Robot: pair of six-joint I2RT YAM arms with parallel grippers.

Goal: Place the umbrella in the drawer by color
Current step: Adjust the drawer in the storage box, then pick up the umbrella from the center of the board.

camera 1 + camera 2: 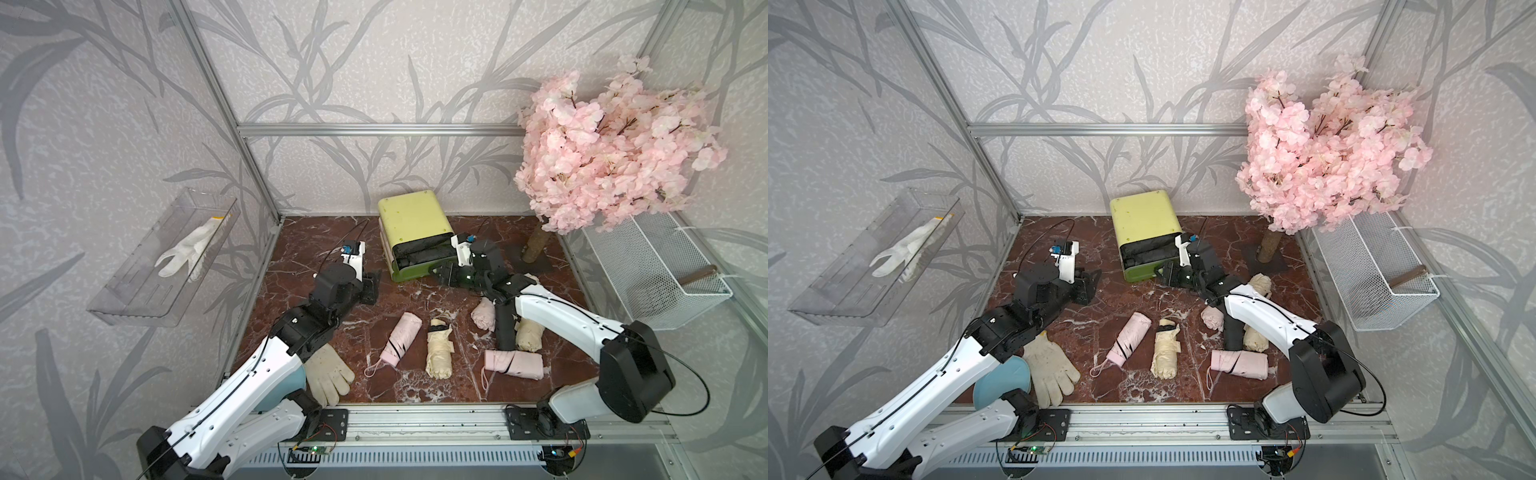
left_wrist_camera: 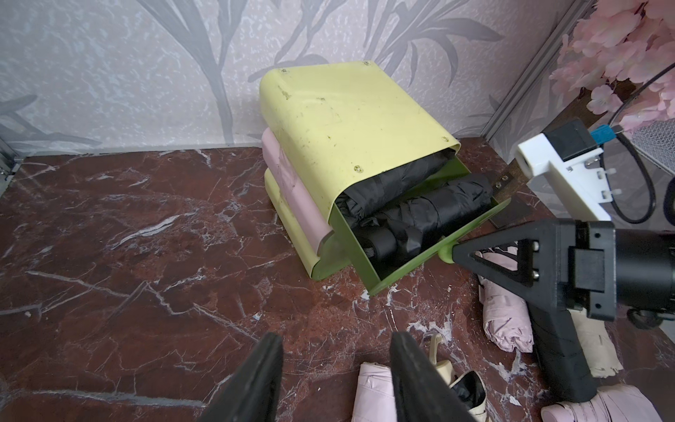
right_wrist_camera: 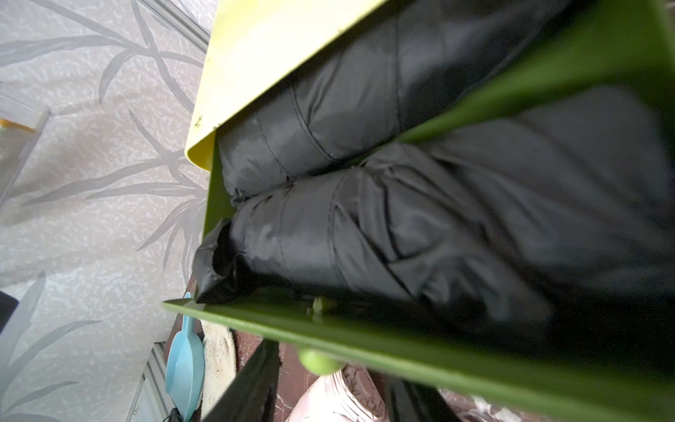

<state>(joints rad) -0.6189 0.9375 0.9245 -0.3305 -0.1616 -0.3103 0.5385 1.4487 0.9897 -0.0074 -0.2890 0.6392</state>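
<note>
The drawer chest [image 1: 411, 216] [image 1: 1146, 216], pale lime-yellow, stands at the back of the marble floor. Its top green drawer [image 2: 412, 265] is pulled out and holds two folded black umbrellas [image 2: 420, 212] [image 3: 401, 237]. My right gripper [image 1: 442, 274] [image 3: 332, 369] is open, with the drawer's round knob [image 3: 319, 361] between its fingers and a gap on each side. My left gripper [image 1: 370, 286] [image 2: 334, 338] hangs open and empty over bare floor left of the chest. Pink [image 1: 397, 338], cream [image 1: 439, 349], pink [image 1: 513, 363] and black [image 1: 505, 328] folded umbrellas lie on the floor.
A pink strip [image 2: 288, 182] marks the chest's side at middle height. A cream glove [image 1: 328, 374] and a blue dustpan [image 1: 1003, 382] lie by the left arm. A pink blossom tree [image 1: 615, 145], a wire basket [image 1: 656, 270] and a clear wall tray [image 1: 166, 257] line the sides.
</note>
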